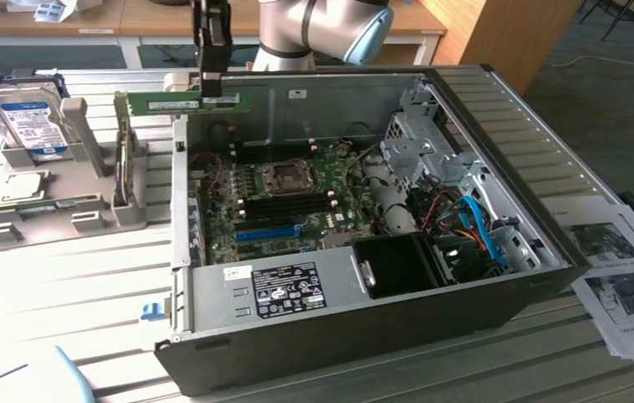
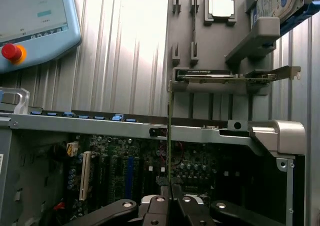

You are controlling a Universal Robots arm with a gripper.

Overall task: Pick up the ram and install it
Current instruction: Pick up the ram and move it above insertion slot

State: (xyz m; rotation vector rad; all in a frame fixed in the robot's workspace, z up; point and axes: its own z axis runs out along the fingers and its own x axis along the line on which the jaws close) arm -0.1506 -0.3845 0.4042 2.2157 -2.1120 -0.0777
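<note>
The computer case (image 1: 518, 126) lies open on top, leaving free room down to the motherboard (image 1: 283, 206). The ram (image 1: 182, 102), clamped in the fingers (image 2: 184, 206), hangs above the wall on the exterior view's left. A drive cage (image 1: 417, 134), cables (image 1: 479, 231) and a black fan box (image 1: 400, 264) crowd the right.

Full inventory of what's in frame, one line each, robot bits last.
computer case: 1, black, open, centre
motherboard: 1, green, inside case
ram: 1, green, gripped above case's edge
holder: 1, grey, exterior view's left of case
hard drive: 1, silver, blue-white label, in holder
printed sheets: several, white, exterior view's right
teach pendant: 1, light blue, red button, on table by case
arm: 1, grey-blue, behind case
hand: 1, black, shut on ram
</note>
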